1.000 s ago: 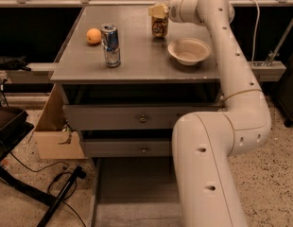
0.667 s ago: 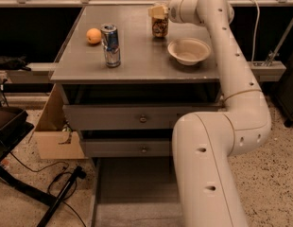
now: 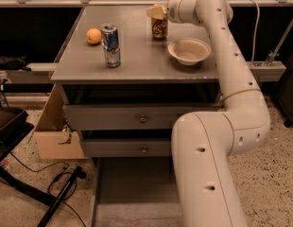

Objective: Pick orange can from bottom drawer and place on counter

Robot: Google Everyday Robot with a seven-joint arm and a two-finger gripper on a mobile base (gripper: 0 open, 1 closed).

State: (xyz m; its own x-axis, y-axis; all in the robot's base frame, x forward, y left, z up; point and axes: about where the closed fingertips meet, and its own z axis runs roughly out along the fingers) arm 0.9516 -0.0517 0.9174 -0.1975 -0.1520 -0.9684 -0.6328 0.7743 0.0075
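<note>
Foreground: the long grey tray of the bottom drawer [image 3: 132,186] stands pulled out. Above it, the flat grey counter [image 3: 146,60] carries a tall blue-and-silver can [image 3: 110,45], a round orange fruit [image 3: 93,35] and a pale bowl [image 3: 189,50]. Near the far edge the small, brownish orange can [image 3: 159,28] stands upright, with the gripper [image 3: 157,12] at its top. Whether the gripper clasps the can cannot be told. This appears to be the placing step. The next move calls for letting go and lifting clear without tipping the can.

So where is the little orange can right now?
In the camera view, the orange can stands at the back of the counter, a bit right of the middle, just behind and left of the bowl, with the claw at its top.
</note>
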